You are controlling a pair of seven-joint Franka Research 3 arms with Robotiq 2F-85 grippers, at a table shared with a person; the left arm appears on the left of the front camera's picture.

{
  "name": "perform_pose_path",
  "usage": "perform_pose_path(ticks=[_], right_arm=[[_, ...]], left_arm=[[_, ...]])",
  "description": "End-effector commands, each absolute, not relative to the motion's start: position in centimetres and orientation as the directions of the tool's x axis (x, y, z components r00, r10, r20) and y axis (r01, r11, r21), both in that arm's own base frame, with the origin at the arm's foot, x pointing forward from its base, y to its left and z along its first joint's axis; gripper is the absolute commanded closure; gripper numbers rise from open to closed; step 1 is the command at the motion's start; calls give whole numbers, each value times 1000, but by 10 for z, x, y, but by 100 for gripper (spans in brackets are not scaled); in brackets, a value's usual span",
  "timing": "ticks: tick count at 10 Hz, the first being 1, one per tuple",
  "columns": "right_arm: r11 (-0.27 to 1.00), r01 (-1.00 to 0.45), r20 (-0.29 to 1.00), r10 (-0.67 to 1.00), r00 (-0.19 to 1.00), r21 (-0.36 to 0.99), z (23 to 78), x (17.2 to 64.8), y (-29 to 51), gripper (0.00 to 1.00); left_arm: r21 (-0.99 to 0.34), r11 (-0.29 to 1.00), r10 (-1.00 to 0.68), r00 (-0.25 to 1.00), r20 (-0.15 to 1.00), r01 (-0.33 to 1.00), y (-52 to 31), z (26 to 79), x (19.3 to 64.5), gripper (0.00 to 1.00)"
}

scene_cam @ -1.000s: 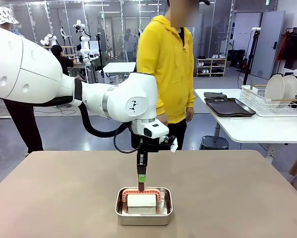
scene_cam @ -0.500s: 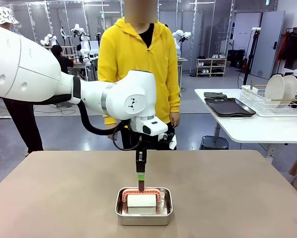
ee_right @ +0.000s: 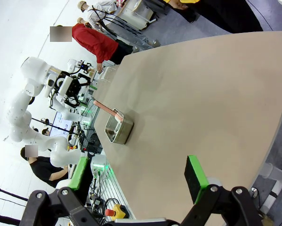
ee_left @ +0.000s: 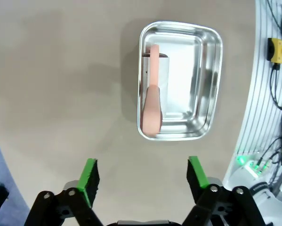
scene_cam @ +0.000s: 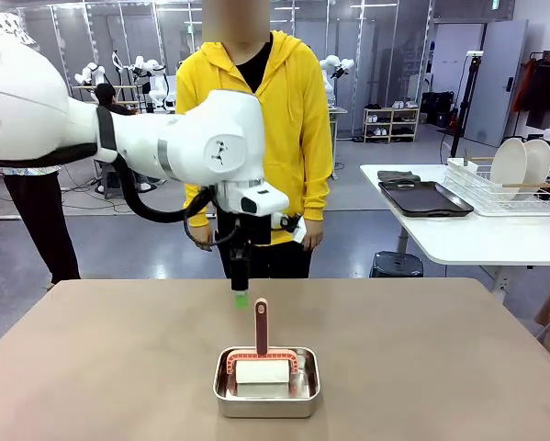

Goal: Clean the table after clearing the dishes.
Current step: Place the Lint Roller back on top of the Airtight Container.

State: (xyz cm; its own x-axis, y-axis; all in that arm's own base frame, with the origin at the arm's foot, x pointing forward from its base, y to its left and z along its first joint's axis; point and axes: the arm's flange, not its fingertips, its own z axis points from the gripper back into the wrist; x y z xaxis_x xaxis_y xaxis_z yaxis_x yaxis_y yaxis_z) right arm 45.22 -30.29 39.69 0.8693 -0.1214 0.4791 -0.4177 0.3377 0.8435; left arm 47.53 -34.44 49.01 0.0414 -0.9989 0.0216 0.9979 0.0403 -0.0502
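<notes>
Front view: at center frame, the left gripper (scene_cam: 241, 296) hangs above the table (scene_cam: 91, 367), clear of the pink brush handle (scene_cam: 261, 326) that stands up from a small steel pan (scene_cam: 266, 397) at bottom center; a person in a yellow hoodie (scene_cam: 256, 119) stands at the far edge. At right, on a white side table (scene_cam: 477, 234), a dark tray (scene_cam: 426, 197) lies beside a wire rack holding white plates (scene_cam: 518, 165), so the dishes look already cleared. Left wrist view: the green-padded fingers (ee_left: 90, 175) at the bottom of the frame stand spread and empty, with the pan at upper right, the brush lying in it over a white block (ee_left: 181, 70). Right wrist view: the right gripper (ee_right: 136, 181), at the bottom of the frame, is likewise spread and holds nothing; the pan sits left of center on the bare tabletop. Judged from this, the wiping tool rests in its pan and the cleaning step appears finished or paused; the left gripper has let go of the handle and is moving away from it.
</notes>
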Motion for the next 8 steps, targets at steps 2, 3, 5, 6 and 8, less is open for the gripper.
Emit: perform_pose_path(ticks=[2,3,5,6,8], right_arm=[[334,-424,487,-128,864,842,399,448,-298,0],[334,-424,487,-128,864,842,399,448,-298,0],[334,-424,487,-128,864,842,399,448,-298,0],[334,-424,487,-128,864,842,399,448,-298,0],[334,-424,487,-128,864,842,399,448,-298,0]], left_arm=[[-65,164,-984,167,55,984,-303,520,468,0],[-75,276,-956,282,84,958,-282,527,467,0],[-100,412,-889,423,175,906,-229,536,462,0],[-115,458,-851,472,230,882,-192,538,459,0],[-122,492,-795,502,340,862,-135,536,450,0]])
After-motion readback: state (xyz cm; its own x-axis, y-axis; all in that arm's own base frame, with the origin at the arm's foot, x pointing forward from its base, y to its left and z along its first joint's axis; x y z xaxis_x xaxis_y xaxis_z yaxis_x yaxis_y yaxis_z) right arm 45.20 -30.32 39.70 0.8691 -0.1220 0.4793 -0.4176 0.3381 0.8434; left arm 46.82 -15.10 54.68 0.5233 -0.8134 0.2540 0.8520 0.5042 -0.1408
